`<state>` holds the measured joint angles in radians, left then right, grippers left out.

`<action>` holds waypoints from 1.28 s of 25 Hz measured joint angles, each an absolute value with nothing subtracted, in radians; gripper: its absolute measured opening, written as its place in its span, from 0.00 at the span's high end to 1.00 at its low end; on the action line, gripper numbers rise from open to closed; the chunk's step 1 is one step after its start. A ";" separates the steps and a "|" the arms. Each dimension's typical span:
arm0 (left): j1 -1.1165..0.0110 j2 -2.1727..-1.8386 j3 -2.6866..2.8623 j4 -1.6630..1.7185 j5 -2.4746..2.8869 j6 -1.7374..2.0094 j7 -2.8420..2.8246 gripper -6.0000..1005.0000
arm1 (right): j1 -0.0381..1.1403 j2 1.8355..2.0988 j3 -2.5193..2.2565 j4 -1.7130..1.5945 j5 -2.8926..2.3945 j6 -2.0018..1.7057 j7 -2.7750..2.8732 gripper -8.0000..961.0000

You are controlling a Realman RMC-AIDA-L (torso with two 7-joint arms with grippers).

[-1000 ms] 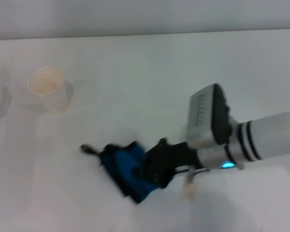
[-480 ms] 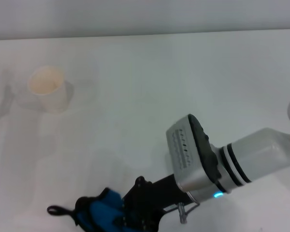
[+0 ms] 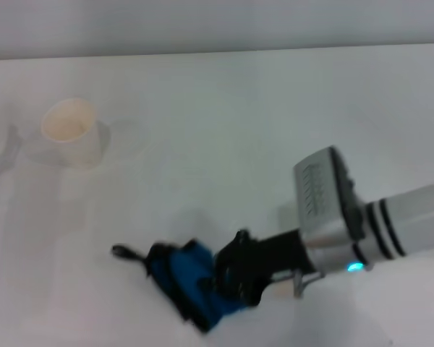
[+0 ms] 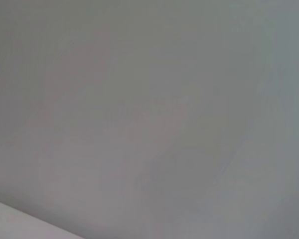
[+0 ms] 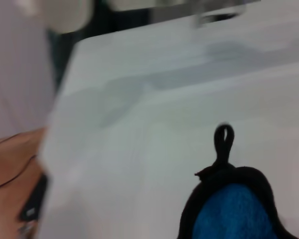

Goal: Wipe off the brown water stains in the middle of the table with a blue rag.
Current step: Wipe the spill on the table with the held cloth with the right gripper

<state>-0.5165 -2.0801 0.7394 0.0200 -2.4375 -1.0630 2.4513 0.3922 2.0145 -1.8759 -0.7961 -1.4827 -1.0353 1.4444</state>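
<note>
- The right tool (image 3: 228, 278) clamps the blue rag (image 3: 184, 278) and presses it flat on the white table (image 3: 224, 123), its black fingers closed over the cloth's near edge.
- In the head view the rag lies low and just left of centre, at roughly seven o'clock from the middle of the table, crumpled, with its black edging showing along the lower side.
- A short black loop tab (image 3: 123, 252) trails from the rag's far corner toward nine o'clock, resting on the bare tabletop.
- The right arm enters from the four o'clock edge, a white sleeve with black rings and a lit blue indicator (image 3: 356, 267) just behind the wrist; a grey camera housing (image 3: 325, 195) sits on top of it.
- A cream paper cup (image 3: 71, 131) stands upright well apart from the rag, toward ten o'clock, with a soft shadow around its base.
- A faint tan smear (image 3: 278, 291) shows on the table just beside the wrist; no larger puddle outline can be made out on the white surface.
- The right wrist view shows the rag (image 5: 234, 211) from close up, black-bordered blue cloth with the loop tab (image 5: 224, 139) standing out over the table.
- The left wrist view shows only a plain grey surface, and the left tool appears only in part, at the top edge of the right wrist view.
</note>
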 joint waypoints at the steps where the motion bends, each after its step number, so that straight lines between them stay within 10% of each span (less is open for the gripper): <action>1: -0.517 -2.080 0.739 0.020 -2.437 -1.063 2.451 0.14 | 0.388 2.014 -1.844 -0.788 -1.483 -1.031 1.432 0.90; 20: -0.517 -2.084 0.739 0.020 -2.439 -1.063 2.451 0.14 | 0.491 2.026 -1.979 -0.736 -1.397 -0.951 1.413 0.90; 32: -0.517 -2.083 0.739 0.020 -2.439 -1.063 2.450 0.14 | 0.333 2.000 -1.599 -0.728 -1.503 -0.999 1.349 0.90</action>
<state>-0.5170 -2.0831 0.7394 0.0199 -2.4390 -1.0631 2.4496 0.3328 1.9999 -1.5990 -0.7280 -1.5025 -0.9990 1.3493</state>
